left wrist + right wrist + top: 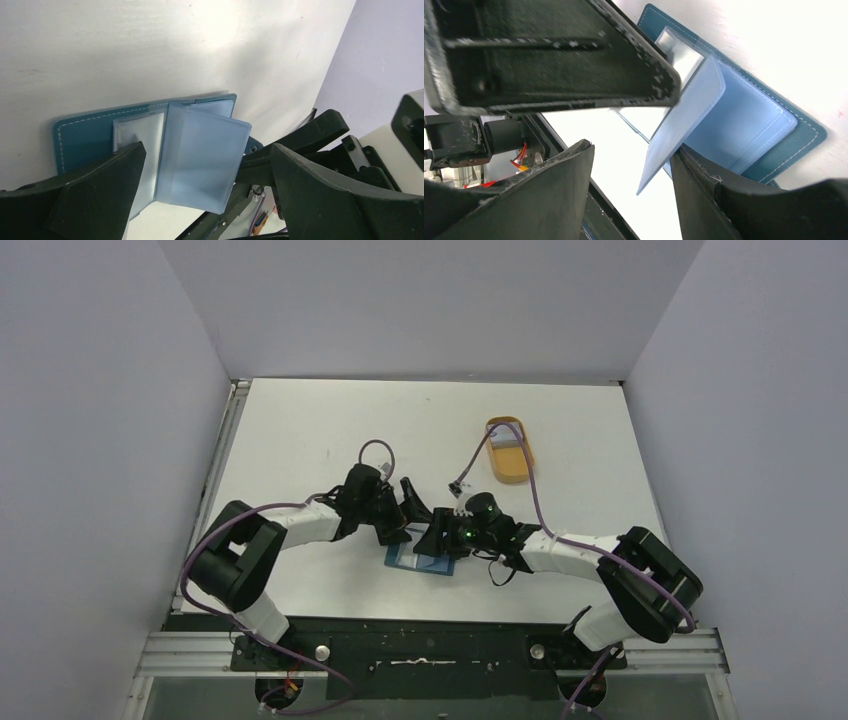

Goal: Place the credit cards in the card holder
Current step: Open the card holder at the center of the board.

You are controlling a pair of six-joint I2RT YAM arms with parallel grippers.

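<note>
The teal-blue card holder (418, 562) lies open on the white table between the two arms. In the left wrist view its cover (82, 137) is flat and a clear sleeve (200, 160) stands up between the wide-open fingers of my left gripper (210, 187), touching neither. A grey-silver card (137, 132) shows inside a flat sleeve. In the right wrist view that raised sleeve (684, 120) leans against one finger of my open right gripper (631, 167). The card (679, 50) shows there too. Both grippers (405, 512) (440, 538) hover low over the holder.
An orange oval tray (518, 472) sits at the back right with a pale card (505, 443) in it. A purple cable loops from the right arm toward it. Grey walls close in the table on three sides.
</note>
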